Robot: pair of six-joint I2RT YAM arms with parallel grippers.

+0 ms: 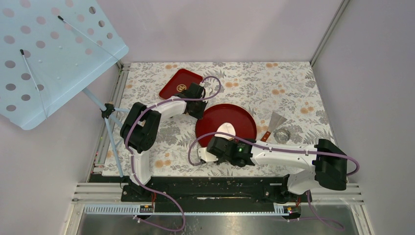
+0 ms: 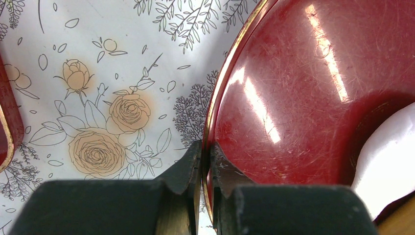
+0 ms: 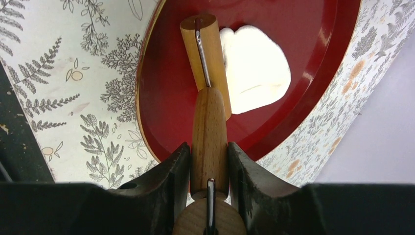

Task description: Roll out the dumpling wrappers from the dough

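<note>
A round red plate (image 1: 247,122) sits mid-table with a flat, irregular piece of white dough (image 1: 226,129) on it. My left gripper (image 1: 200,116) is shut on the plate's left rim (image 2: 215,122), one finger on each side of the gold edge (image 2: 206,152). My right gripper (image 3: 209,161) is shut on the handle of a wooden roller (image 3: 209,132). The roller's drum (image 3: 205,54) lies along the near edge of the dough (image 3: 257,68), inside the plate (image 3: 166,98). In the top view the right gripper (image 1: 219,143) is at the plate's near rim. No dumpling wrappers are in view.
A red rectangular tray (image 1: 180,83) lies at the back left, behind the left gripper. A metal scraper with a wooden handle (image 1: 274,122) and a round metal cutter ring (image 1: 282,134) lie right of the plate. A perforated blue stand (image 1: 54,54) overhangs the left side.
</note>
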